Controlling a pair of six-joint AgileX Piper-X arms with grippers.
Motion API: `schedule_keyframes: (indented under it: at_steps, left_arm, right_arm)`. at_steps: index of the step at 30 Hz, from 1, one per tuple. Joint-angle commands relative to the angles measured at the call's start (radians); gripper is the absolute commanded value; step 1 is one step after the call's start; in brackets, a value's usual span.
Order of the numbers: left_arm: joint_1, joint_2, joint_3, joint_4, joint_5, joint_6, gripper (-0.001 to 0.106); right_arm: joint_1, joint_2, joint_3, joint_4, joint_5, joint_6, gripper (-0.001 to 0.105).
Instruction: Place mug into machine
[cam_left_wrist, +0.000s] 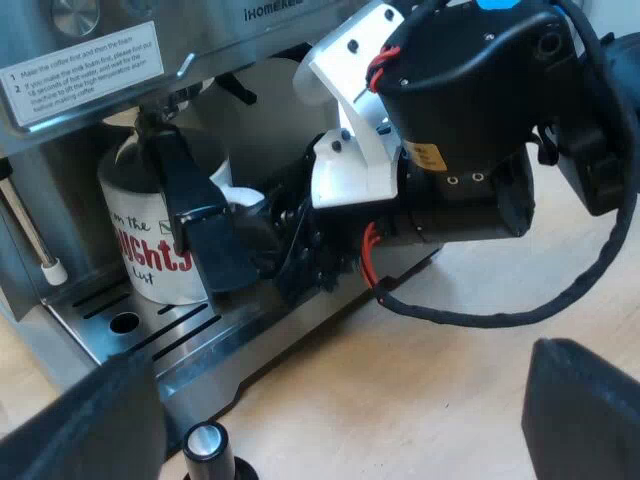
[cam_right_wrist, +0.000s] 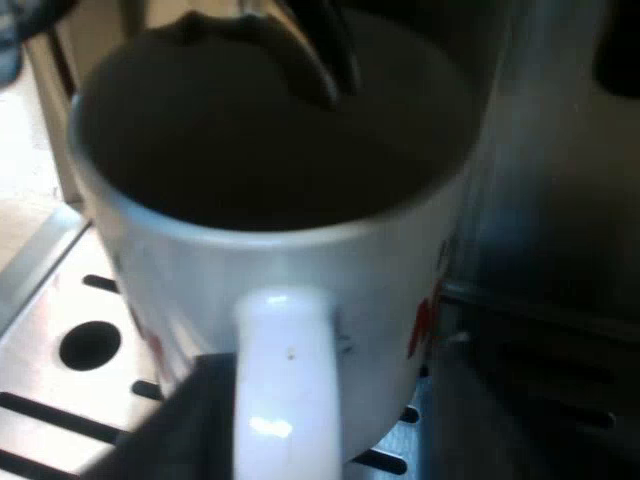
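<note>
At the front of the espresso machine (cam_left_wrist: 200, 30), the mug (cam_left_wrist: 150, 250) stands upright on the slotted drip tray (cam_left_wrist: 150, 335). It is white with red lettering and sits directly beneath the spout (cam_right_wrist: 320, 50). Its base rests flat on the tray. The inside is dark, and I cannot tell whether it holds anything.

Left gripper (cam_left_wrist: 335, 410): it hovers over the wooden table (cam_left_wrist: 430, 380) before the machine, well apart from the mug. Its fingers (cam_left_wrist: 585, 410) are spread wide, with nothing between them. A tamper (cam_left_wrist: 205, 445) with a black knob and shiny cap stands on the table near one finger, close to the tray's edge. A steam wand (cam_left_wrist: 30, 235) with a white tip hangs beside the mug, not touching it.

Right gripper (cam_left_wrist: 240, 225): it is positioned at the mug's handle (cam_right_wrist: 285, 390), which points away from the machine toward the gripper. One dark finger (cam_right_wrist: 185, 425) lies just beside the handle. On the handle's other side, bare mug wall shows. The fingers are therefore apart, not clamped on the handle.
</note>
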Motion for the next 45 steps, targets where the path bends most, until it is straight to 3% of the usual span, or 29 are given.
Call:
schedule_keyframes:
  at_steps: [1, 17, 20, 24, 38, 45]
  left_arm:
    - [-0.004, -0.003, -0.001, -0.009, -0.013, -0.002, 0.079]
    - [-0.004, -0.003, -0.001, -0.009, -0.013, -0.002, 0.079]
    - [-0.004, -0.003, -0.001, -0.009, -0.013, -0.002, 0.079]
    - [-0.004, -0.003, -0.001, -0.009, -0.013, -0.002, 0.079]
    - [-0.004, -0.003, -0.001, -0.009, -0.011, -0.002, 0.079]
    - [-0.004, -0.003, -0.001, -0.009, -0.009, -0.002, 0.079]
  right_arm:
    - [0.012, -0.029, -0.007, 0.004, 0.009, -0.008, 0.056]
    - [0.073, -0.138, -0.007, 0.163, 0.015, -0.002, 0.056]
    - [0.113, -0.184, -0.005, 0.258, 0.104, 0.035, 0.056]
    - [0.143, -0.230, 0.010, 0.293, 0.116, 0.069, 0.056]
    - [0.209, -0.359, 0.022, 0.299, 0.122, 0.069, 0.056]
    - [0.209, -0.451, 0.022, 0.409, 0.122, 0.069, 0.056]
